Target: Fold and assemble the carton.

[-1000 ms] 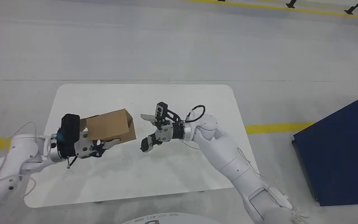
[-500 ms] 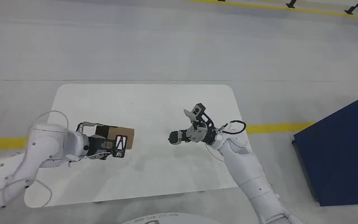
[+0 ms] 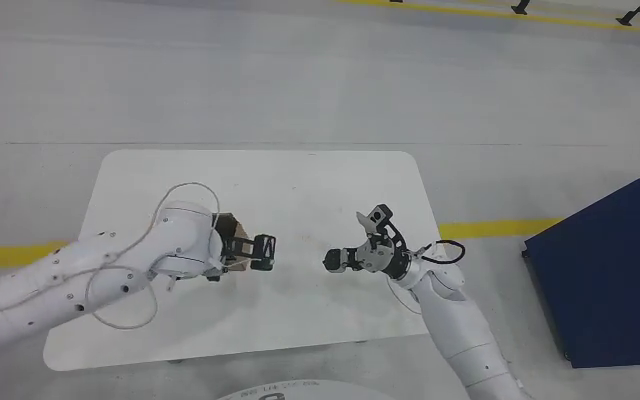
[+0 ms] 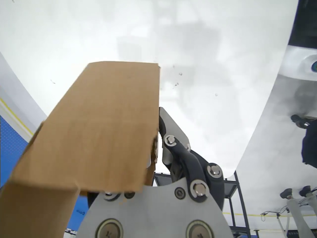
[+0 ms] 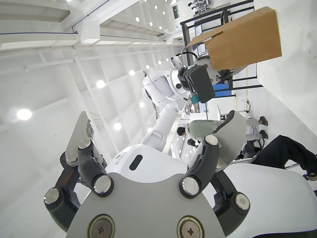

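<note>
Under the right gripper [image 3: 335, 263], white table [image 3: 300, 180] with rounded corners. All round it, glossy pale grey floor [image 3: 300, 70]. Behind the gripper, past the table edge, yellow floor line [image 3: 500, 229]; farther the same way, well apart, dark blue block [image 3: 590, 270]. Above the gripper, white ceiling beams [image 5: 118, 35] and rows of round lamps [image 5: 100, 84], lit. Ahead of the gripper, black metal rack [image 5: 210, 13] and bright hall beyond.

Plain brown carton [image 4: 99, 134]; white table [image 3: 300, 190]; grey floor [image 3: 300, 80], yellow stripe [image 3: 500, 229]; dark blue panel [image 3: 598, 265].

Carton [image 4: 99, 130] in left pincer [image 4: 154, 147] (table [image 4: 203, 50] beyond)
</note>
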